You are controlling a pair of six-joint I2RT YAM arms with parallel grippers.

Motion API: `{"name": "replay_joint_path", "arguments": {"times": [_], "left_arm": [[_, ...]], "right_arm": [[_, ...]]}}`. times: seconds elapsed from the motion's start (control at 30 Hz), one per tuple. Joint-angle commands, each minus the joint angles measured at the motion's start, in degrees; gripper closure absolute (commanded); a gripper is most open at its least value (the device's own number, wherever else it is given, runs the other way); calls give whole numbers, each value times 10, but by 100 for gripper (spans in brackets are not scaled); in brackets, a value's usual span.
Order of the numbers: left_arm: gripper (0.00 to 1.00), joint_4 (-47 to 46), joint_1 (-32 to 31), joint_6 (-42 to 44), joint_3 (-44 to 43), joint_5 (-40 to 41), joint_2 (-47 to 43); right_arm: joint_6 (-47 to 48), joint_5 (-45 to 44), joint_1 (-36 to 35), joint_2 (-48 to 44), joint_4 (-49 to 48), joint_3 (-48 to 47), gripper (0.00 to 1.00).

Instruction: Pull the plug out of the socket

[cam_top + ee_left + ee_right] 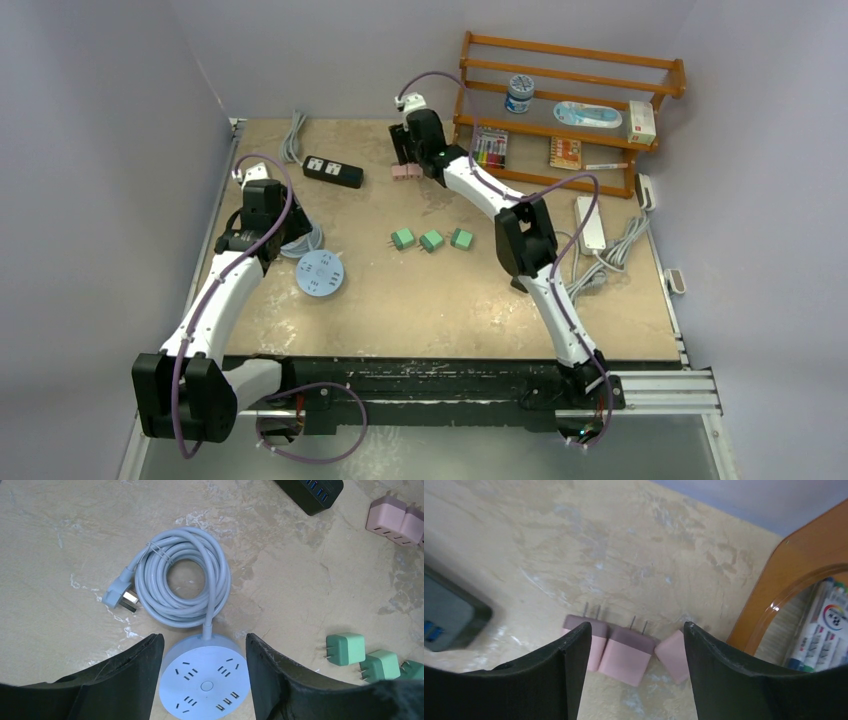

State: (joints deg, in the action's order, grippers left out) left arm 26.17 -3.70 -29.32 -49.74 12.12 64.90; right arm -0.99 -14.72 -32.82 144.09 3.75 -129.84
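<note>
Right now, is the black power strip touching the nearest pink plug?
Apart. The right wrist view shows a stretch of bare tabletop between the black power strip and the nearest pink plug.

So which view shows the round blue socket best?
Left wrist view: the round blue socket fills the lower frame, holes clearly visible. Top view shows it only as a small disc; right wrist view misses it.

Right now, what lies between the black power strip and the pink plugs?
Nothing. In the top view the table between the black power strip and the pink plugs is bare; the left wrist view agrees.
</note>
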Motion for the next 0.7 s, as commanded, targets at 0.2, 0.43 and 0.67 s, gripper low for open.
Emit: {"name": "replay_joint_path", "arguments": {"times": [0.2, 0.43, 0.67], "left_arm": [[42, -25, 5, 14, 3, -11, -8], [42, -26, 5, 14, 3, -10, -2], [43, -25, 5, 14, 3, -9, 4]], "right_arm": [[-6, 26, 62, 38, 3, -71, 39], [-20, 101, 80, 71, -23, -88, 50], [-50, 147, 94, 113, -12, -122, 63]]}}
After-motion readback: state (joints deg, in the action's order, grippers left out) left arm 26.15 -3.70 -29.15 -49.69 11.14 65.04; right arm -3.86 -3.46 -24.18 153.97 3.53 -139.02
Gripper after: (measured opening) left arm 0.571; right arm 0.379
